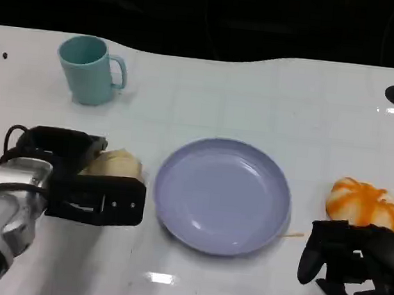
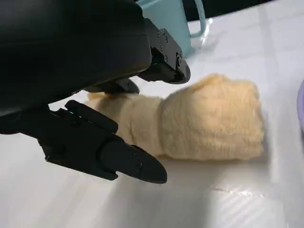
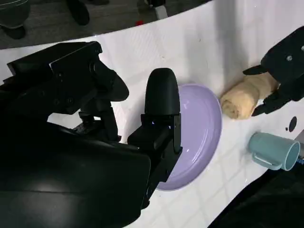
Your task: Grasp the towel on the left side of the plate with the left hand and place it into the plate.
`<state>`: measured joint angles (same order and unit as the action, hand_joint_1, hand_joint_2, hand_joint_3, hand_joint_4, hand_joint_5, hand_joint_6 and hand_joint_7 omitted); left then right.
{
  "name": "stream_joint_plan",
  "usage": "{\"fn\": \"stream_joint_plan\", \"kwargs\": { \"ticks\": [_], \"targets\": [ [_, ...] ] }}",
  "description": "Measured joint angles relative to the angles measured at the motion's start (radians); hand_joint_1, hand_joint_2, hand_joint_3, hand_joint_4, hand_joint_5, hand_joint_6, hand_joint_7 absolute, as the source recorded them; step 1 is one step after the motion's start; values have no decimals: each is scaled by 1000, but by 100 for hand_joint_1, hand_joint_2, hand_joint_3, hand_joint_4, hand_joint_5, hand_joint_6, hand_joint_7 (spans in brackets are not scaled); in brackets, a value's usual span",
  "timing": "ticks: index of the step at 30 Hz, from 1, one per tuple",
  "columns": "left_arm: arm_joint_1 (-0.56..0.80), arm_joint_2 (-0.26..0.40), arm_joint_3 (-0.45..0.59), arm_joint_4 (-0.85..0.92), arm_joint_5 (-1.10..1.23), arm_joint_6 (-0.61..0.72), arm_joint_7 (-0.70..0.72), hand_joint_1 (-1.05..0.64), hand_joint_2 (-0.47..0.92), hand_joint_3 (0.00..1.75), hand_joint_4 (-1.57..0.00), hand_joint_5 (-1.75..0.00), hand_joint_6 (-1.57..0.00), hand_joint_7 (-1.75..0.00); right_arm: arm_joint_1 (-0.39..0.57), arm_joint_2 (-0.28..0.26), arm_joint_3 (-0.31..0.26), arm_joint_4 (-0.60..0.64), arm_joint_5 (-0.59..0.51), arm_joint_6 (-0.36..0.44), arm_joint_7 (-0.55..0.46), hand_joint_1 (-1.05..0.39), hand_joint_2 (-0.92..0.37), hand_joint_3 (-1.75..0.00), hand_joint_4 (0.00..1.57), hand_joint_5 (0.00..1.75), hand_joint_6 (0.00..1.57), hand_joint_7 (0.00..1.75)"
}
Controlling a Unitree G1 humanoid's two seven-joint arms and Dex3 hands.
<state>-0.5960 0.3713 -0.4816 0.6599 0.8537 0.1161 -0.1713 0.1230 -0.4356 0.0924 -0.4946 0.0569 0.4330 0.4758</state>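
Note:
A rolled pale-yellow towel [image 1: 117,162] lies on the white table just left of the empty lavender plate [image 1: 222,195]. My left hand [image 1: 86,179] straddles the towel's left end, with fingers behind it and in front of it. In the left wrist view the towel [image 2: 211,118] rests on the table between an upper finger [image 2: 164,61] and a lower finger [image 2: 118,156]; the lower one stands clear of it. The right wrist view shows the towel [image 3: 242,97] beside the plate [image 3: 202,128], with the left hand [image 3: 285,66] around it. My right hand [image 1: 356,271] rests at the lower right, holding nothing.
A teal mug [image 1: 89,71] stands at the back left, behind the towel, and appears as the mug [image 2: 171,19] in the left wrist view. An orange-striped round object [image 1: 366,203] sits right of the plate, just beyond my right hand. The table's far edge runs along the dark background.

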Motion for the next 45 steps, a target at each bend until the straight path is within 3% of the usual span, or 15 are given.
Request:
{"fn": "stream_joint_plan", "kwargs": {
  "ticks": [5, 7, 9, 11, 12, 13, 14, 15, 16, 20, 22, 31, 39, 42, 45],
  "targets": [
    [-75, -38, -17, 201, -31, -54, 50, -46, 92, 3, -50, -5, -38, -2, 3, 0, 0, -3, 0, 0, 0, 10, -67, -97, 66, 169, 65, 143],
    [-91, -46, -23, 257, -39, -88, 100, -39, 92, 5, -70, -14, -51, -7, 4, 0, 0, -3, 0, 0, 0, 9, -66, -97, 66, 169, 65, 144],
    [-96, -55, -24, 306, -44, -127, 185, -34, 92, 9, -78, -21, -59, -7, 4, 0, -1, -3, 0, 0, 0, 9, -66, -98, 67, 169, 65, 144],
    [-96, -62, -21, 347, -58, -161, 256, -28, 92, 20, -83, -47, -86, -7, 4, 0, -1, -3, 1, 0, 0, 9, -65, -99, 67, 169, 65, 144],
    [-97, -65, -20, 363, -65, -171, 282, -26, 92, 20, -80, -76, -97, -8, 4, 0, -2, -3, 1, 0, 1, 9, -65, -99, 67, 169, 65, 144],
    [-98, -68, -20, 379, -71, -182, 308, -27, 92, 13, -79, -126, -111, -9, 4, 0, -2, -3, 2, 0, 1, 8, -65, -100, 66, 169, 65, 144],
    [-98, -69, -20, 389, -74, -191, 332, -27, 92, 11, -79, -146, -117, -10, 4, 0, -2, -3, 3, 0, 1, 8, -65, -100, 66, 168, 65, 144],
    [-98, -69, -21, 397, -74, -201, 354, -25, 92, 15, -79, -160, -117, -26, 4, 0, -2, -2, 3, 0, 2, 8, -65, -100, 66, 168, 65, 143],
    [-98, -69, -23, 404, -74, -211, 378, -24, 92, 18, -82, -169, -94, -84, 4, 0, -3, -2, 4, 0, 2, 9, -65, -101, 66, 168, 65, 143],
    [-88, -64, -35, 412, -69, -252, 474, -24, 92, 22, -82, -174, -61, -157, 4, 0, -2, -2, 4, 0, 1, 9, -65, -101, 66, 168, 66, 143],
    [-80, -55, -35, 412, -71, -277, 520, -23, 92, 22, -83, -175, -55, -171, 3, 0, -2, -1, 4, 0, 1, 9, -65, -101, 67, 168, 66, 143],
    [-38, -14, 47, 323, -141, -316, 598, -22, 90, 24, -85, -175, -58, -173, 2, 0, -1, 4, 3, -1, 1, 9, -64, -100, 67, 168, 66, 142],
    [-9, -19, 77, 92, -165, -332, 600, -23, 87, 27, -85, -175, -60, -175, 0, 0, -1, 9, 3, -3, 2, 9, -65, -100, 67, 168, 66, 142],
    [-8, -38, 68, 27, -156, -337, 596, -23, 63, 75, -87, -175, -63, -175, 0, 0, -1, 8, 3, -3, 2, 9, -65, -100, 67, 168, 66, 142],
    [-9, -63, 49, -16, -150, -344, 560, -21, 53, 94, -87, -175, -68, -159, 0, 0, 0, 8, 3, -3, 2, 9, -65, -99, 67, 169, 66, 142]
  ]
}}
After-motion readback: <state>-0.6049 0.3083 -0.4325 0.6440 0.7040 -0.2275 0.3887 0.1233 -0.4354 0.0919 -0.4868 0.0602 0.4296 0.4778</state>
